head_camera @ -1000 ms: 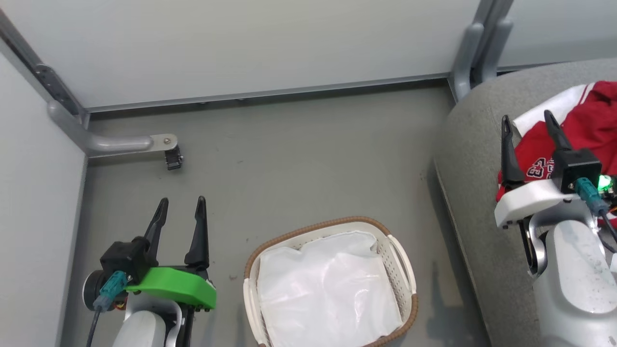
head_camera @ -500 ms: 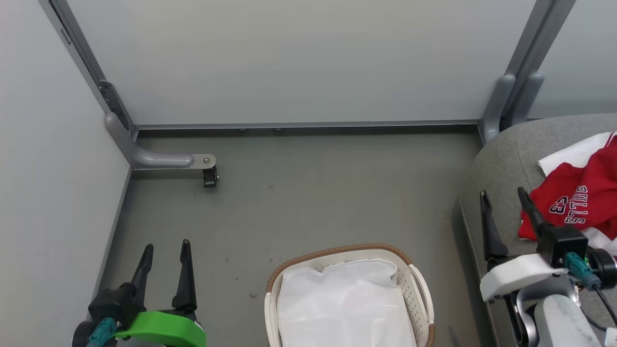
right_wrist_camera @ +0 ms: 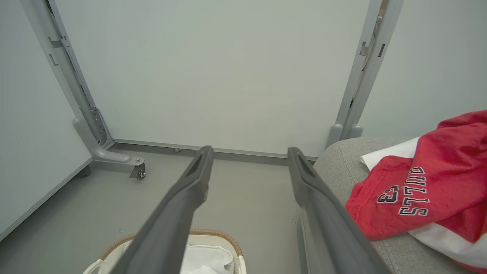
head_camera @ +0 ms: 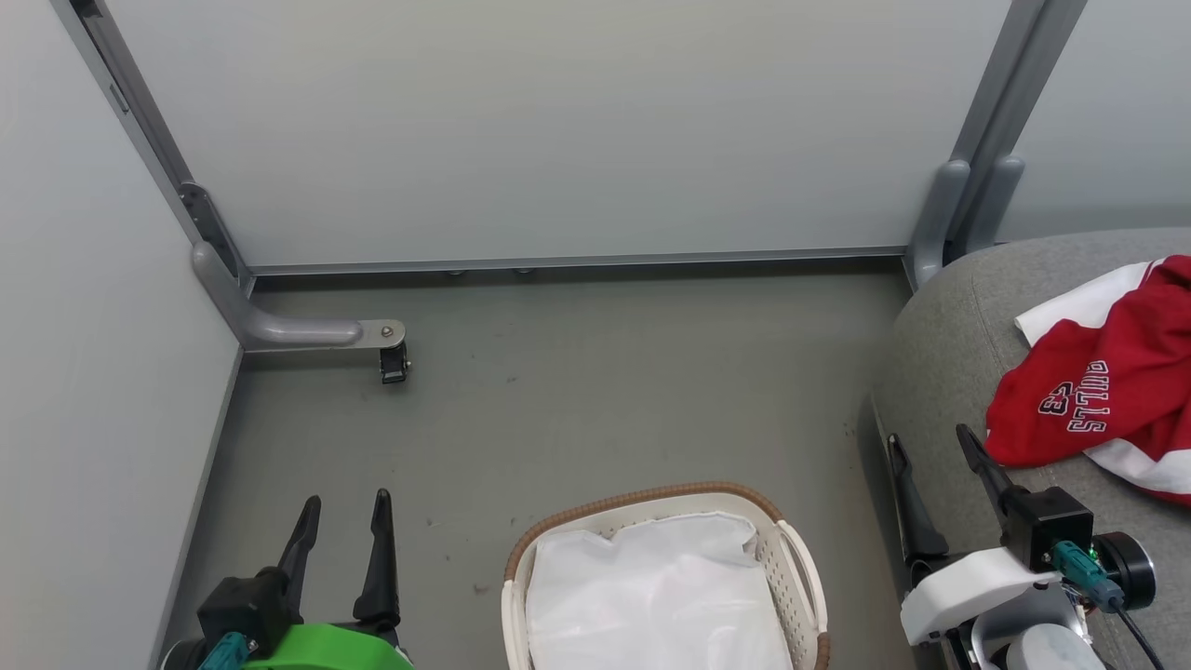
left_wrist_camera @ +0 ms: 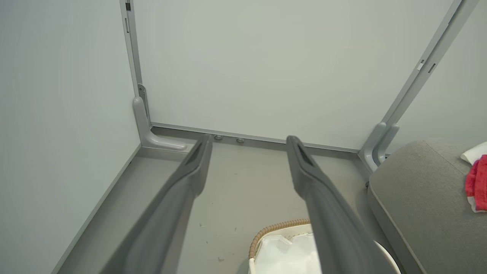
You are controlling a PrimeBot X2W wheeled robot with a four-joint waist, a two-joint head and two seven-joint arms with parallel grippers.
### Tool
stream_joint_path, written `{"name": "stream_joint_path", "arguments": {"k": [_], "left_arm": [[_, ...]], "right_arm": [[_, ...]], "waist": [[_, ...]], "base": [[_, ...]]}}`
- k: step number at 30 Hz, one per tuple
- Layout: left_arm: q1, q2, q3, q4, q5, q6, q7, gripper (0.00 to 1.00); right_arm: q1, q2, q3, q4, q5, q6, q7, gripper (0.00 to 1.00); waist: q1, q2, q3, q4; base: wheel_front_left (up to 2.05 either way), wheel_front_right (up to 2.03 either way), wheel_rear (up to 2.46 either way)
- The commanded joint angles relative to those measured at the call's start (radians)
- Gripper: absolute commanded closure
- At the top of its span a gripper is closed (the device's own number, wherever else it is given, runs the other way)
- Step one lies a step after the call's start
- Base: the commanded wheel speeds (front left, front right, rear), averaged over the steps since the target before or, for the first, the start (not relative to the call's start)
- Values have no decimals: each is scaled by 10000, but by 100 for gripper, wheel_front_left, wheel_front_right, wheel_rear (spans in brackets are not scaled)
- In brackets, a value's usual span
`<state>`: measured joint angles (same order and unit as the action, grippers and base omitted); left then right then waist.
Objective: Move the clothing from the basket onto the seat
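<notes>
The clothing (head_camera: 1103, 395) is sitting on the seat (head_camera: 944, 372), over at the right edge of the head view. On top is a red jersey, soft and matte, rumpled into loose folds, with "BULLS 23" in white letters with a dark outline. The lettering runs sideways from the head camera. A white panel pokes out from under its far edge, and a white band with more red under it shows along the near edge. The right wrist view has the pile (right_wrist_camera: 430, 190) close up, and there the fabric looks like a fine knit.

The seat itself is grey woven upholstery, a chunky shape with rounded corners and a stitched seam running along the side.

The right gripper (head_camera: 929, 435) hovers at the seat's near corner, just beside the jersey. A bit of grey cushion shows between cloth and finger. Its two long dark fingers are spread apart with nothing in them. The left gripper (head_camera: 346, 500) is well off to the other side, above the floor (head_camera: 605, 400), also spread and holding nothing.

Between them sits the basket (head_camera: 802, 577), oval white plastic with perforated sides and a brown woven rim. A crinkly white liner (head_camera: 651, 605) is bunched up inside it.

The floor is smooth dull grey. Behind it are pale flat wall panels (head_camera: 558, 121) on grey metal posts, and one curved foot (head_camera: 298, 330) ends in a small black castor (head_camera: 394, 365).
</notes>
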<state>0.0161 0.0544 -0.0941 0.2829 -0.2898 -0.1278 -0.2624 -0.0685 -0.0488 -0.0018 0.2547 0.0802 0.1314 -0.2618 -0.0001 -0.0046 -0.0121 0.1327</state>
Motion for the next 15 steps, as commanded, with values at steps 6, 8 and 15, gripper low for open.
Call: {"name": "stream_joint_path", "arguments": {"k": [6, 8, 15], "left_arm": [[70, 43, -23, -1, 93, -40, -34, 0], [49, 57, -39, 2, 97, -39, -34, 0], [5, 11, -68, 5, -18, -10, 13, 100]], "right_arm": [[-7, -34, 52, -20, 163, -15, -47, 0], [-20, -33, 59, 10, 185, -15, -47, 0], [-11, 17, 80, 127, 168, 0, 12, 100]], "waist": [[1, 46, 21, -89], [1, 46, 25, -109], [1, 0, 39, -151]], "base": [[0, 0, 0], [0, 0, 0], [0, 0, 0]]}}
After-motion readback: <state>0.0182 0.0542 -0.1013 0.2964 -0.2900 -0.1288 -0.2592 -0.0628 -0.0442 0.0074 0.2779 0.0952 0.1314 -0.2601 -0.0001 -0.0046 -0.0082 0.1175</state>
